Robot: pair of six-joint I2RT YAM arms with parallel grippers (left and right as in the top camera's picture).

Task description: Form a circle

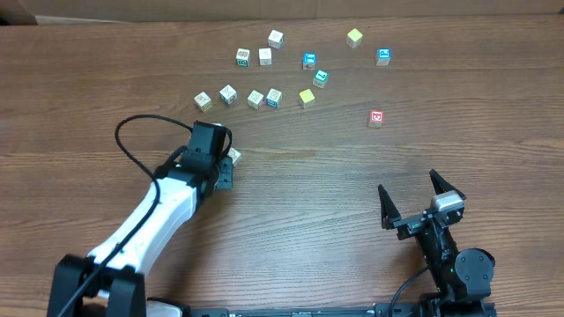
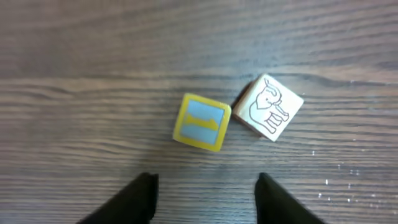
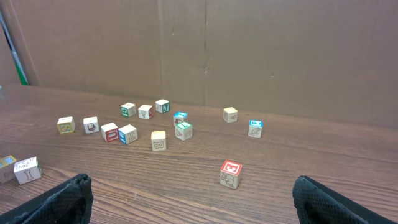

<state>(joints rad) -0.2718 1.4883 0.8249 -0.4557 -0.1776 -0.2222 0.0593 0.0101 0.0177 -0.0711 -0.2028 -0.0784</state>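
Two small cubes lie on the wooden counter (image 2: 74, 124). The cube with the yellow rim (image 2: 201, 122) shows a blue top face with a yellow mark and sits turned slightly askew. Just to its right, the pale wooden cube (image 2: 268, 107) shows a line drawing of an elephant and is turned further, and its near corner meets or almost meets the yellow cube. At the bottom edge, the left tool (image 2: 208, 200) has its two dark fingers (image 2: 140, 198) spread apart, with only wood grain between them, short of both cubes.

No readable text on any cube (image 2: 200, 122)
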